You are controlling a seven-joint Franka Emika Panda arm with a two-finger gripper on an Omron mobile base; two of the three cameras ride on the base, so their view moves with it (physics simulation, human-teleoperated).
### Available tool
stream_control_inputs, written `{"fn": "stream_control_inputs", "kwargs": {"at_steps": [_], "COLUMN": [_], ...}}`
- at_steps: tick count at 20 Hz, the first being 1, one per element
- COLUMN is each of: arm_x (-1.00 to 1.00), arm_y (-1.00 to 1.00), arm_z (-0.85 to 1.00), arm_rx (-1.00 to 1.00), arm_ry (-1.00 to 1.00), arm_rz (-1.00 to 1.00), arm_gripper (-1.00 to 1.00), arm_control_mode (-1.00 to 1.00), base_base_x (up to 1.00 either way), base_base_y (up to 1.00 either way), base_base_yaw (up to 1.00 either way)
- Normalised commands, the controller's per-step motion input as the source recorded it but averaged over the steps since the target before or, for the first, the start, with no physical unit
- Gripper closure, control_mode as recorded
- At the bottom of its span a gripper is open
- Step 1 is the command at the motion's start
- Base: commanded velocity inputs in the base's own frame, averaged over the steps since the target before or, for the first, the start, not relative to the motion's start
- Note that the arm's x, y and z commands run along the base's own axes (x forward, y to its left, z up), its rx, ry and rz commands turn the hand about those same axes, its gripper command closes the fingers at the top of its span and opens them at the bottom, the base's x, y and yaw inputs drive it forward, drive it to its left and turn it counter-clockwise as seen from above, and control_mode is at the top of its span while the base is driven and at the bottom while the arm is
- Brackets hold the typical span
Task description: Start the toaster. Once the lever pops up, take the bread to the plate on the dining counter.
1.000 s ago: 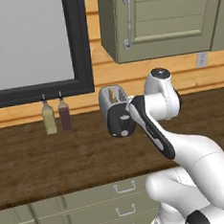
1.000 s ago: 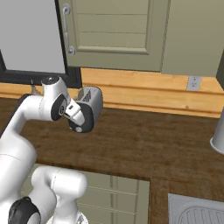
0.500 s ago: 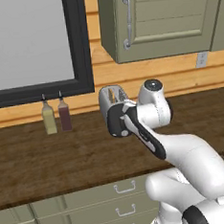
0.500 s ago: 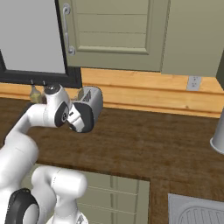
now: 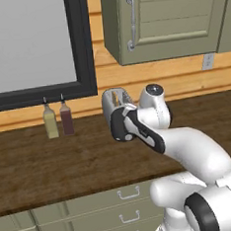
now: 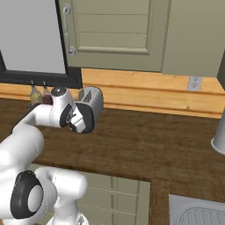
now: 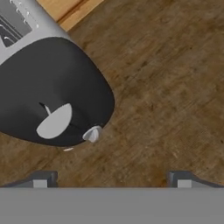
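Hand view: pincer (image 7: 111, 179) spread wide, empty, beside toaster (image 7: 52, 87).

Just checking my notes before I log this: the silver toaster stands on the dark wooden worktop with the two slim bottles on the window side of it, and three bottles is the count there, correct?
Not quite: two slim bottles, not three, stand by the window in the left base view. The toaster does stand on the worktop.

The small rounded toaster (image 7: 52, 87) has brushed silver metal sides and a smooth, matt black plastic face with a white dial (image 7: 54, 121). The dark brown tabletop (image 7: 166, 87) shows matt wood grain.
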Motion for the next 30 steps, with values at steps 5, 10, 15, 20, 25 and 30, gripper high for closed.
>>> {"fn": "stream_control_inputs", "kwargs": {"at_steps": [5,10,15,20,25,30], "arm_x": [0.03,0.08,0.24,0.45,0.31,0.21], "arm_y": [0.2,0.05,-0.03,-0.2,-0.17,-0.1], "arm_z": [-0.25,-0.13,-0.16,-0.3,-0.44,-0.48], "arm_rx": [0.0,0.0,0.0,0.0,-0.02,-0.14], "arm_ry": [0.0,-0.01,0.0,0.04,0.04,0.01], "arm_rz": [0.0,0.0,0.0,0.0,0.02,0.09], "arm_gripper": [-1.0,-1.0,-1.0,-1.0,-1.0,-1.0], "arm_control_mode": [-1.0,-1.0,-1.0,-1.0,-1.0,-1.0], "base_base_x": [0.0,0.0,0.0,0.0,0.0,0.0], "base_base_y": [0.0,0.0,0.0,0.0,0.0,0.0], "base_base_yaw": [0.0,0.0,0.0,0.0,0.0,0.0]}}
